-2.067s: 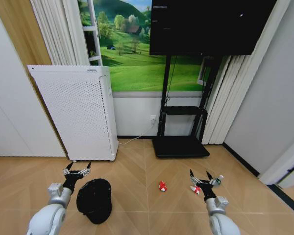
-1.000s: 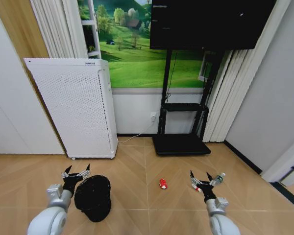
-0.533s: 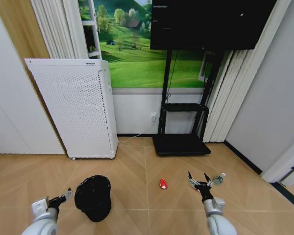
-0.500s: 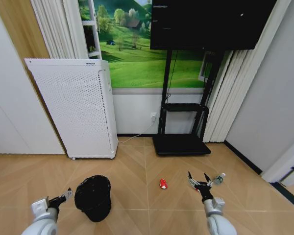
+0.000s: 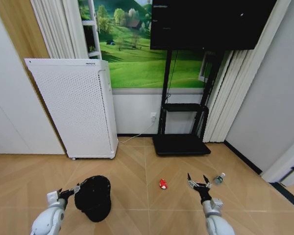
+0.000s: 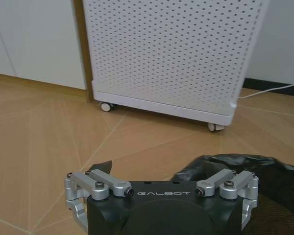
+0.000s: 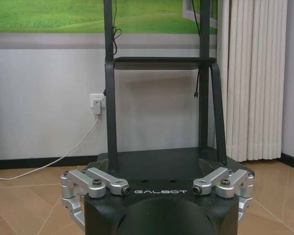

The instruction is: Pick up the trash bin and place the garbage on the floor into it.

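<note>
1. We're holding the left gripper [image 5: 74, 189] low at the left edge of the trash bin [image 5: 93, 197], fingers spread, nothing gripped; we can't tell whether a fingertip is touching the rim.
2. We're keeping the right gripper [image 5: 197, 183] low over the floor on the right, fingers splayed wide and empty.
3. We're seeing the trash bin as a small black round bin with a crinkled dark liner, standing upright on the wood floor in front of the white perforated appliance [image 5: 73, 107].
4. We're seeing the garbage well apart from the bin: a red-and-white scrap [image 5: 162, 184] mid-floor, and a clear-green bottle [image 5: 218, 178] just beyond the right gripper.
5. We're reading "GALBOT" on both gripper bodies in the wrist views; the appliance's small top label is too small to read.
</note>
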